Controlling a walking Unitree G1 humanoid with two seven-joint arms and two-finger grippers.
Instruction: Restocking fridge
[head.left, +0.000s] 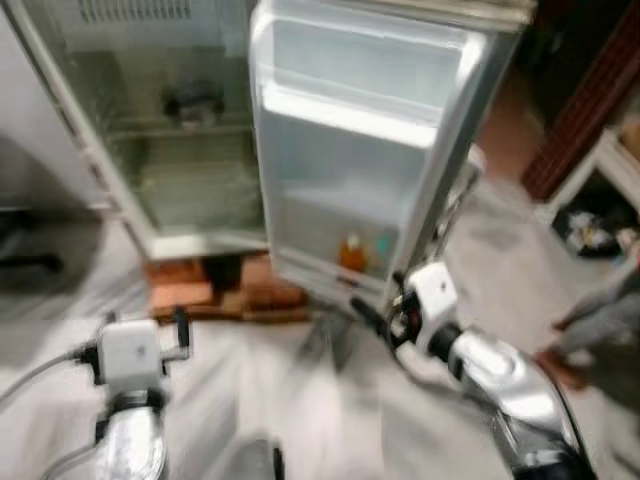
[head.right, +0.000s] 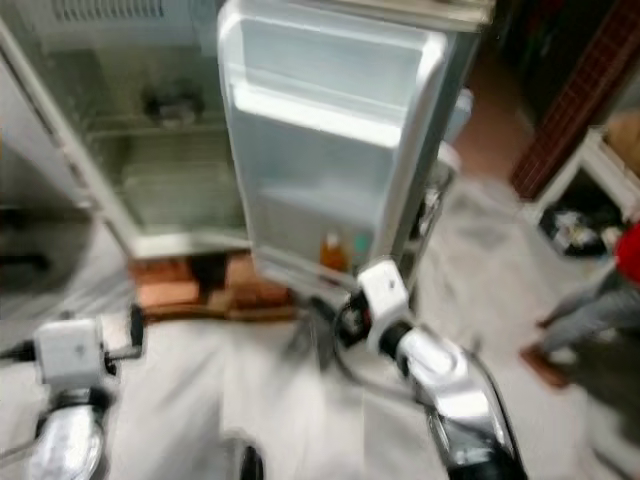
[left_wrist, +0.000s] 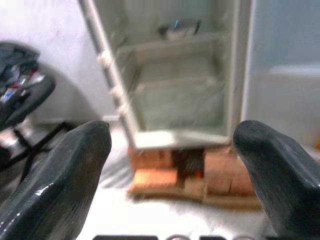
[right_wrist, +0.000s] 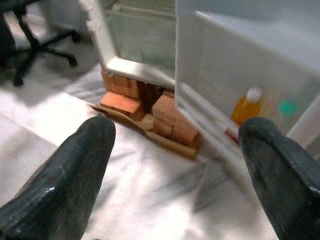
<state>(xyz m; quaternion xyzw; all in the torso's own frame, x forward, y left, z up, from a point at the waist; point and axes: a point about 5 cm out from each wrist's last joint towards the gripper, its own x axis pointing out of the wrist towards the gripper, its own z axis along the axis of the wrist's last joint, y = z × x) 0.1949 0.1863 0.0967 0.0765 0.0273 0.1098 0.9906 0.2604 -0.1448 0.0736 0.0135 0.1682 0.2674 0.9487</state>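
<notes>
We faced the open fridge (head.left: 180, 150), its shelves nearly bare (one dark bowl (head.left: 193, 103) up top), propped on bricks (head.left: 225, 290). The door (head.left: 360, 150) held an orange bottle (head.left: 351, 253). Our left hand (left_wrist: 170, 165) and right hand (right_wrist: 175, 160) were both spread, empty; restocking looked barely begun.

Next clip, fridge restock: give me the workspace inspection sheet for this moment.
Surface: pale floor in front of the fridge, blurred.
Job's things: fridge open, raised on bricks; door swung wide; orange bottle in the door's lowest shelf; a dark item on an inner shelf, too blurred to name.
Clutter: dark bag by a white shelf at right.
Grippers: left claw open, empty; right claw open, empty, facing the door.
Cables: grey cable at the left wrist.
Surroundings: office chair; a person's legs at right.
</notes>
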